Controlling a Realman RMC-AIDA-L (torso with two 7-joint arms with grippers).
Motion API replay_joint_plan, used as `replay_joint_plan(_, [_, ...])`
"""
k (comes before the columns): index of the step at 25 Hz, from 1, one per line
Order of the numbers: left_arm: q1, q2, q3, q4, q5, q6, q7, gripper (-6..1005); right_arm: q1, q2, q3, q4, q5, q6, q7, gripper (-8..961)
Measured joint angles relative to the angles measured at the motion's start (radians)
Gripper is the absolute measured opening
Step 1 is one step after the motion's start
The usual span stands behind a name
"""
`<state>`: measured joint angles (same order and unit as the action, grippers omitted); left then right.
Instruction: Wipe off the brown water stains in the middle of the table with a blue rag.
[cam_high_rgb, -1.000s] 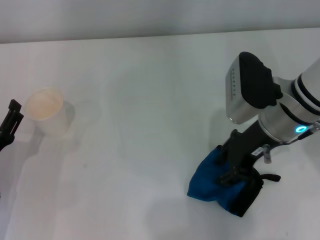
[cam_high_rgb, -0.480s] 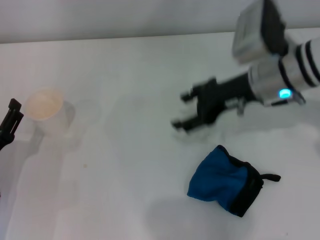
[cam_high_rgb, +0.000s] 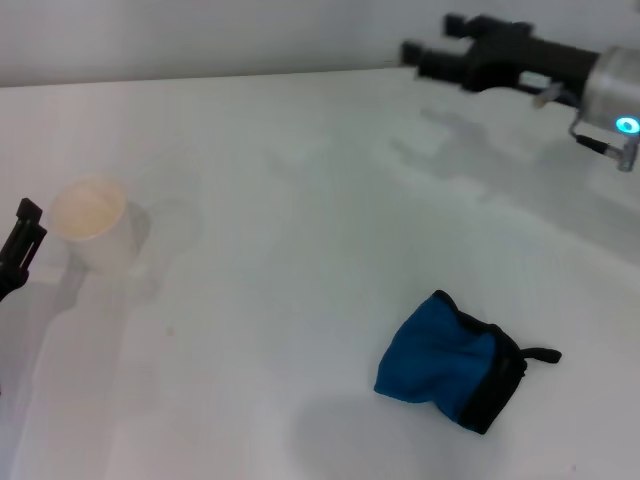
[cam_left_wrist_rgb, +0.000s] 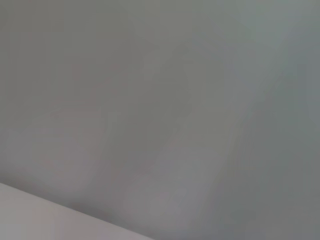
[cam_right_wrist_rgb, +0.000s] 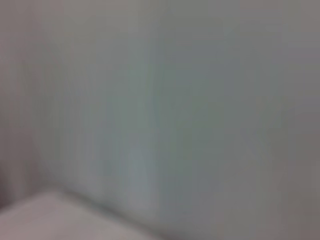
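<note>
Count, head view: one blue rag (cam_high_rgb: 450, 362); one white paper cup (cam_high_rgb: 95, 224); one table (cam_high_rgb: 300, 200). Two grippers: right gripper (cam_high_rgb: 430, 45), left gripper (cam_high_rgb: 25, 235). Brown stains: none discernible on the tabletop.

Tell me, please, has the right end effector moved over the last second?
Yes. The right end effector has left the blue rag and risen toward the table's far edge.

White paper cup (cam_high_rgb: 92, 232) upright at left, tan inside, faint shadow beside; grey wall (cam_high_rgb: 200, 35) behind.
</note>
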<state>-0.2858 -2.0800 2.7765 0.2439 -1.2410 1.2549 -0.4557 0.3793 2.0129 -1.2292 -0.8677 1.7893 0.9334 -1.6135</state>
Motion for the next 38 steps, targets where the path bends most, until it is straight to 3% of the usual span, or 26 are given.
replay_joint_plan(4, [0.0,0.0,0.0,0.0,0.0,0.0,0.0,888,-0.002,0.0,0.091,0.168,0.204,0.016,-0.155,829])
replay_joint_plan(8, [0.0,0.002,0.0,-0.002,0.0,0.0,-0.011,887,-0.007,0.001,0.175,0.304,0.331,0.042,-0.44,829])
replay_joint_plan(16, [0.001,0.002,-0.001,-0.005,-0.008,0.0,-0.012,887,-0.013,0.004,0.192,0.521,0.628,0.045,-0.982,830])
replay_joint_plan(25, [0.01,0.002,-0.002,-0.007,-0.051,0.003,-0.036,887,-0.009,0.004,0.286,0.621,0.7,0.052,-1.007,830])
replay_joint_plan(38, [0.0,0.001,-0.002,-0.029,-0.051,0.0,-0.037,887,-0.004,0.004,0.297,0.649,0.702,0.087,-1.003,829])
